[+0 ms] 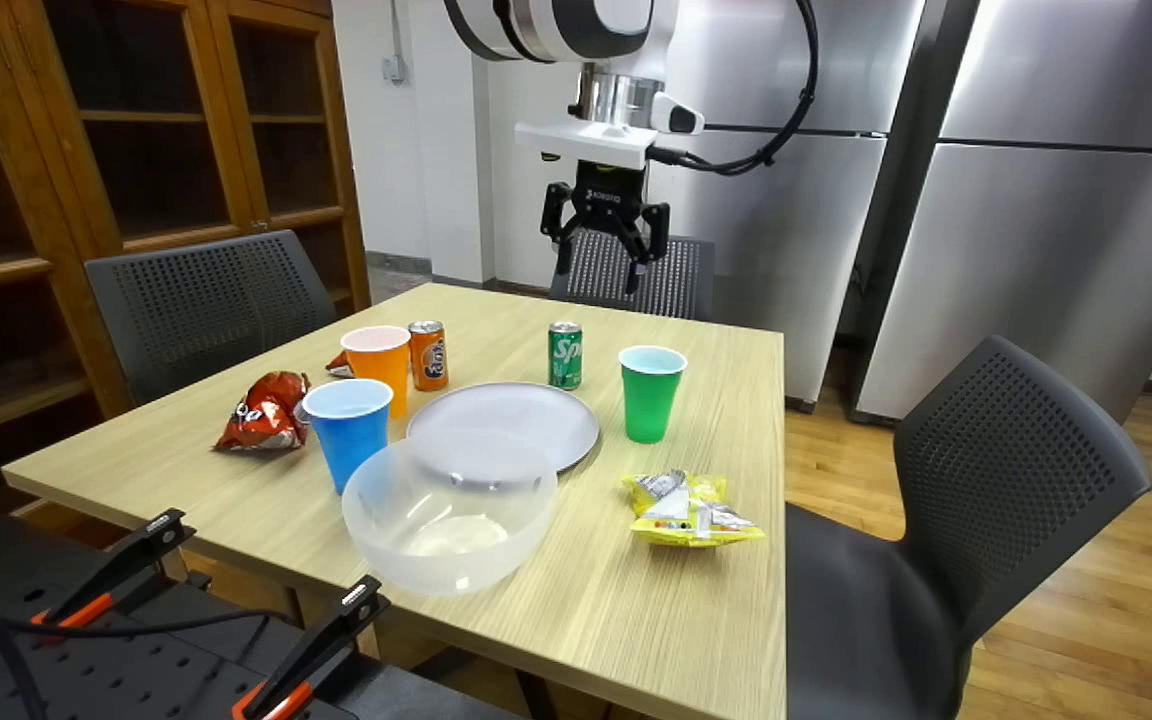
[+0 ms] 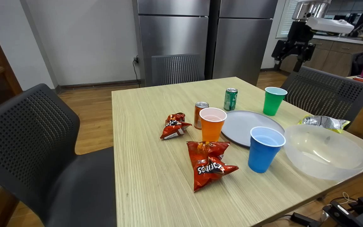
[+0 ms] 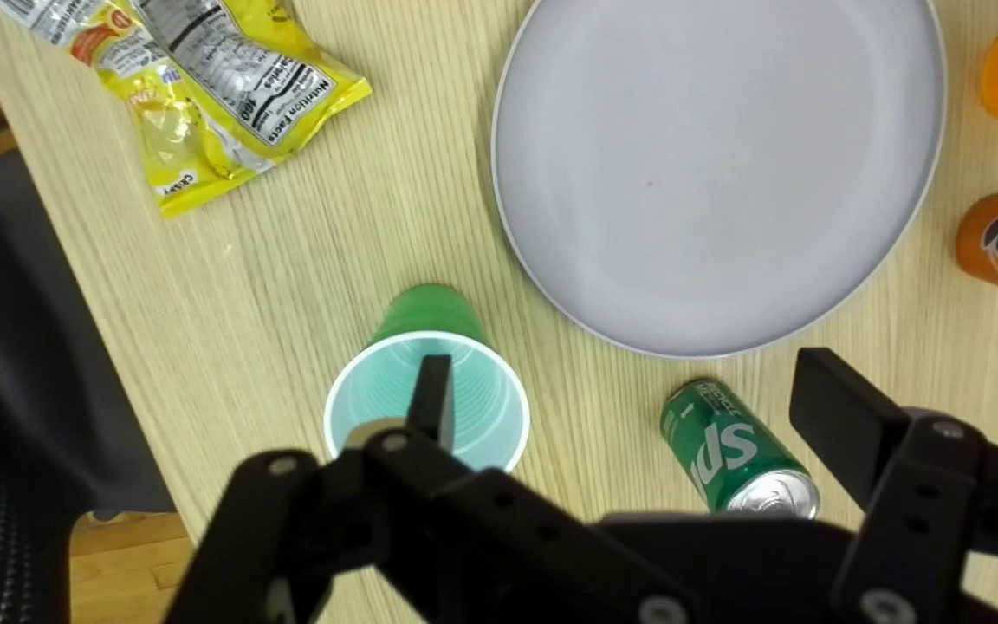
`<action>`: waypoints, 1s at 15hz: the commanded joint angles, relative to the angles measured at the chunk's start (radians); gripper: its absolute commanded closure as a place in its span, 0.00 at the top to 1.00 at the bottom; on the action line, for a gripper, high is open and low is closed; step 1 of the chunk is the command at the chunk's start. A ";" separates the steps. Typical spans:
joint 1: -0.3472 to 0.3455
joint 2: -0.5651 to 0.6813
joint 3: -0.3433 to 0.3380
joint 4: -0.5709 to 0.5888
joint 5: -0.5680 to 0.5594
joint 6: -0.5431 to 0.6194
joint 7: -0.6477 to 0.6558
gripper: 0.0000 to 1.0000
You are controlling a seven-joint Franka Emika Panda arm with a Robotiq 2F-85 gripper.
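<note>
Above the tabletop [image 1: 716, 400] in an exterior view, the hand [image 1: 598, 268] is open, empty; the green can [image 1: 565, 357] stands upright near the plate [image 1: 516, 412], long axis vertical. In an exterior view: three cups [image 2: 263, 154], two cans [image 2: 197, 116], two red bags [image 2: 208, 167]. Wrist view: yellow bag [image 3: 230, 100], partly cropped, seemingly one.

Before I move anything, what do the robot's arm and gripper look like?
The arm is white and dark grey, with a silver collar and a looping black cable. The gripper is black, two-fingered and marked with white Robotiq lettering.

Tool [image 1: 598, 274] downward, jaws wide apart
</note>
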 commanded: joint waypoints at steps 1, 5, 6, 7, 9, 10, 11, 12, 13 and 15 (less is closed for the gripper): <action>-0.030 0.071 0.034 0.075 -0.007 0.017 0.065 1.00; -0.028 0.144 0.033 0.137 -0.020 0.018 0.124 1.00; -0.029 0.165 0.033 0.156 -0.022 0.013 0.137 1.00; -0.029 0.186 0.033 0.177 -0.024 0.010 0.152 1.00; -0.029 0.226 0.032 0.213 -0.027 0.004 0.178 1.00; -0.028 0.246 0.031 0.231 -0.030 0.004 0.193 1.00; -0.029 0.266 0.030 0.250 -0.031 0.000 0.205 1.00; -0.029 0.286 0.030 0.270 -0.032 -0.004 0.216 1.00; -0.027 0.305 0.028 0.287 -0.035 -0.004 0.230 1.00; -0.026 0.342 0.026 0.326 -0.041 -0.016 0.252 1.00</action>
